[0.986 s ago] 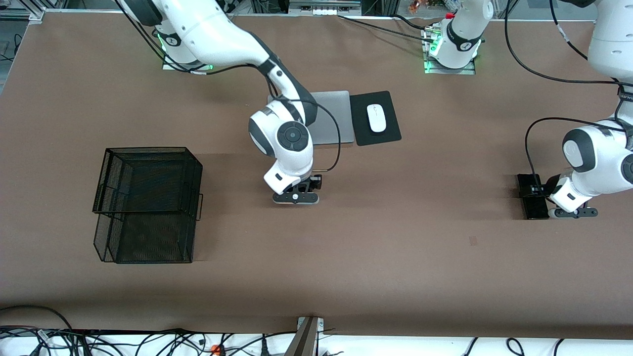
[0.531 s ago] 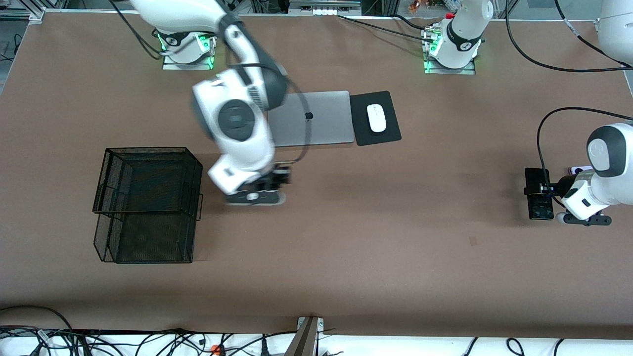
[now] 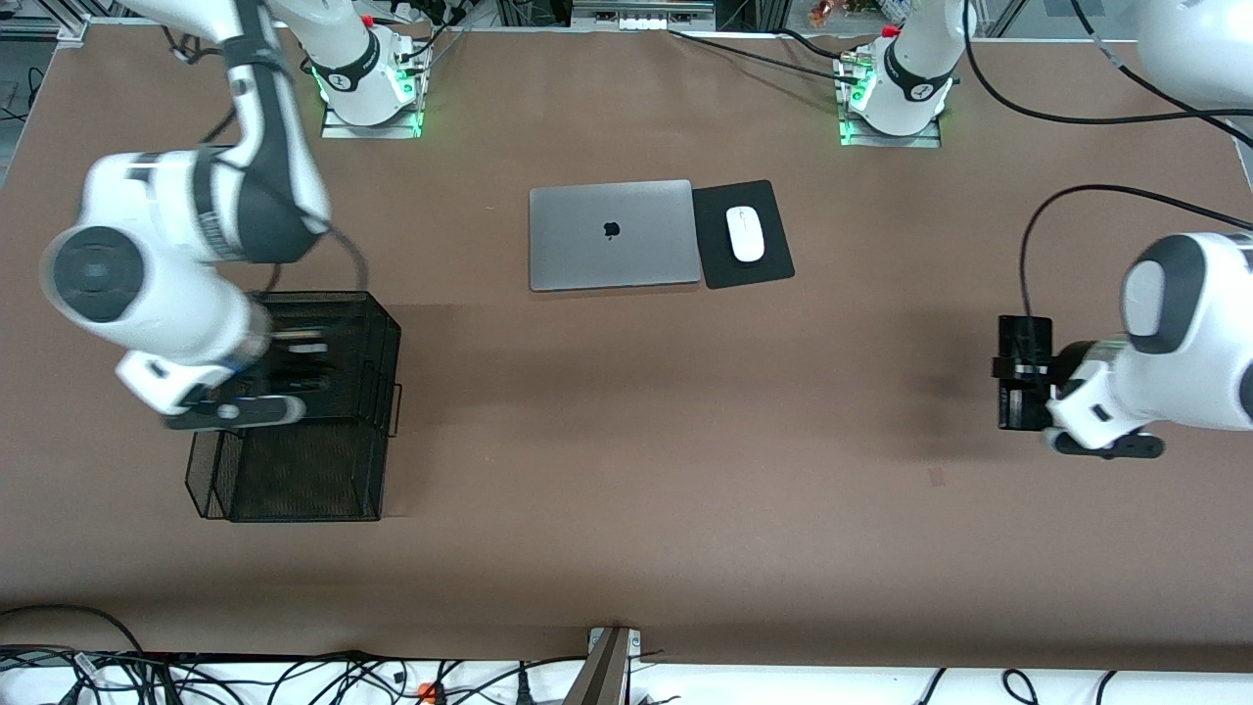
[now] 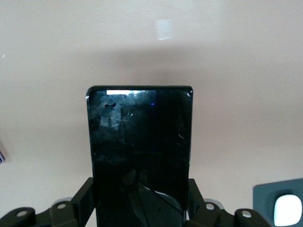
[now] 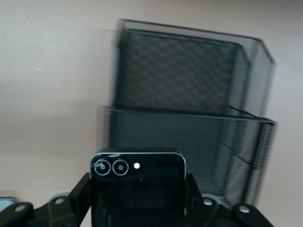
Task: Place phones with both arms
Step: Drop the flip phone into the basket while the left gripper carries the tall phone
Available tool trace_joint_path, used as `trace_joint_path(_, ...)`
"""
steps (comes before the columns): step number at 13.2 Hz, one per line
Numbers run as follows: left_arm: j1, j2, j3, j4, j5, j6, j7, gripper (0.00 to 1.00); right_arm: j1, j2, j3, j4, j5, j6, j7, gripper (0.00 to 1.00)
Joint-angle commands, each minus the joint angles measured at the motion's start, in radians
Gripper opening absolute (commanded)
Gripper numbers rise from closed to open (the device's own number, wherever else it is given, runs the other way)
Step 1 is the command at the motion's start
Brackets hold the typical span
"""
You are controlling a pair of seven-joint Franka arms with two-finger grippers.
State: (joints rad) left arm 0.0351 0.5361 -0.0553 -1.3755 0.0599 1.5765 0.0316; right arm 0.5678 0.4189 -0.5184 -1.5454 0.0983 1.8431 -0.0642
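Phones — two, one (image 4: 139,156) (image 5: 137,182) clamped per end effector.

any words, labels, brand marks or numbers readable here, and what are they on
No readable words or numbers.
Closed grey laptop: dark apple-shaped logo on the lid, no lettering.
Robot arm bases: small dark round marks, too small to read.
Small square black flip phone and long slim black slab phone: no text visible.

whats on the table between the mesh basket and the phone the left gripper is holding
Only bare tabletop in the front view: nothing lies between the mesh basket and the slim black phone in the left gripper. The laptop sits farther from that camera.
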Motion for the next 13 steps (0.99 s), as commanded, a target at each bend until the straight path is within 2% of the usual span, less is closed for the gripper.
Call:
trace_joint_path(1, -0.105, 0.002, 0.011, 0.049, 0.031, -0.039, -0.029, 0.14, 0.011, -0.058, -0.093, -0.181, 0.061, 0.151, -0.164, 0.0)
trace_joint_path(2, -0.153, 0.01, 0.012, 0.059, 0.022, -0.03, -0.042, 0.15, -0.003, -0.045, -0.109, -0.215, 0.113, 0.192, -0.217, 0.0)
trace_joint_path(5, -0.337, 0.08, 0.012, 0.118, -0.003, 0.014, -0.22, 0.15, -0.028, 0.015, -0.126, -0.255, 0.176, 0.271, -0.282, 0.0)
trace_joint_path(7, -0.43, 0.134, 0.012, 0.113, -0.024, 0.173, -0.278, 0.16, -0.036, 0.05, -0.126, -0.254, 0.198, 0.275, -0.282, 0.0)
trace_joint_path(10, -0.539, 0.203, 0.012, 0.112, -0.176, 0.327, -0.496, 0.16, -0.051, 0.084, -0.127, -0.254, 0.202, 0.283, -0.281, 0.0)
trace_joint_path(11, -0.581, 0.22, 0.012, 0.105, -0.214, 0.411, -0.559, 0.16, -0.058, 0.089, -0.127, -0.252, 0.202, 0.283, -0.272, 0.05)
trace_joint_path(13, -0.641, 0.272, 0.012, 0.101, -0.244, 0.549, -0.672, 0.16, -0.06, 0.093, -0.129, -0.245, 0.202, 0.278, -0.266, 1.0)
